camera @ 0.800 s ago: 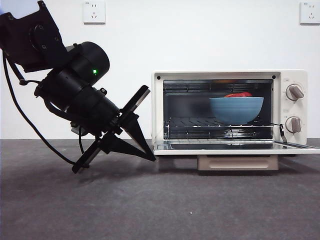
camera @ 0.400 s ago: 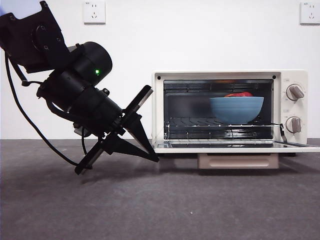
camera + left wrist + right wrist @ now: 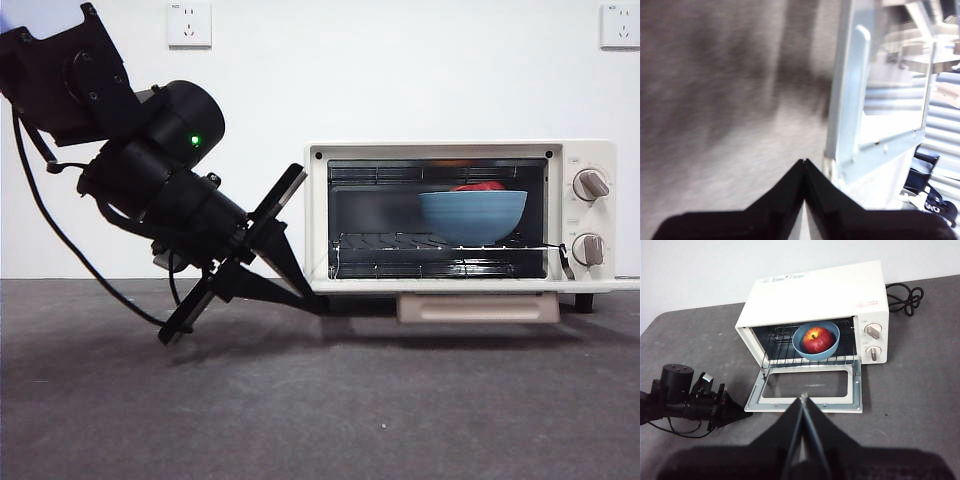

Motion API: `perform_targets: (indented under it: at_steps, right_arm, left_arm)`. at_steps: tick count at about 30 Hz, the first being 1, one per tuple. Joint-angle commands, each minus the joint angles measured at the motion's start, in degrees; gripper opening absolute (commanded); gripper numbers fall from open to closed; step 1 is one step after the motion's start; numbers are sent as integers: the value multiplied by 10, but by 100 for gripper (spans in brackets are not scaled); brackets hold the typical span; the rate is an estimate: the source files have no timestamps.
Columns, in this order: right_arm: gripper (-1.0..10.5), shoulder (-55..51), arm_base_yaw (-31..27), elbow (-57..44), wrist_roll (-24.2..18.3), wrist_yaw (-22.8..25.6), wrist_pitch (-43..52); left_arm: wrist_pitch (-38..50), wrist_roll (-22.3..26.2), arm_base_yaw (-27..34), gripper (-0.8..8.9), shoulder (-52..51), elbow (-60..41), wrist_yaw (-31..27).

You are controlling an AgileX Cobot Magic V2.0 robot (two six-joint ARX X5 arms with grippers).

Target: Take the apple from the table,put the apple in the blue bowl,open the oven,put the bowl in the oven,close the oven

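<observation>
The cream-white oven point(image 3: 440, 148) point(image 3: 815, 292) stands on the dark grey table point(image 3: 400, 410) with its door point(image 3: 450, 286) point(image 3: 805, 406) folded down about level. On the rack inside sits the blue bowl point(image 3: 473, 218) point(image 3: 799, 347), and the red apple point(image 3: 478, 188) point(image 3: 816, 340) lies in it. My left gripper point(image 3: 318, 305) point(image 3: 804, 162) is shut, empty, and its tip reaches the door's left edge point(image 3: 845, 110) from below and beside it. My right gripper point(image 3: 803, 397) hangs high over the front of the door, shut and holding nothing.
The tan bar handle point(image 3: 478, 308) hangs beneath the lowered door. Two grey knobs point(image 3: 588, 184) sit on the oven's right. A black power cable point(image 3: 902, 295) coils behind the oven. Wall sockets point(image 3: 189, 22) are on the white wall.
My left gripper has slid right, its tip reaching under the door's left corner. The door has risen slightly from a small downward tilt to level.
</observation>
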Motion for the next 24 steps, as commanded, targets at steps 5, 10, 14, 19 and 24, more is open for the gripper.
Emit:
perform_targets:
  at_steps: [5, 10, 14, 19, 24]
  right_arm:
    - [-12, -1, 0, -5, -1, -2, -13]
    - [-12, -1, 0, -5, -2, -2, -13]
    - [-12, -1, 0, -5, -10, -2, -13]
    - [-11, -1, 0, -5, -11, -2, -13]
    - [0, -1, 0, -5, -11, -2, -13]
  left_arm:
    - [16, 1, -6, -7, 2, 76, 21]
    - [13, 1, -3, -7, 2, 129, 14]
    - [1, 7, 2, -7, 2, 166, -6]
    - [0, 7, 20, -7, 2, 196, -16]
    - [-3, 2, 50, -7, 2, 203, -28]
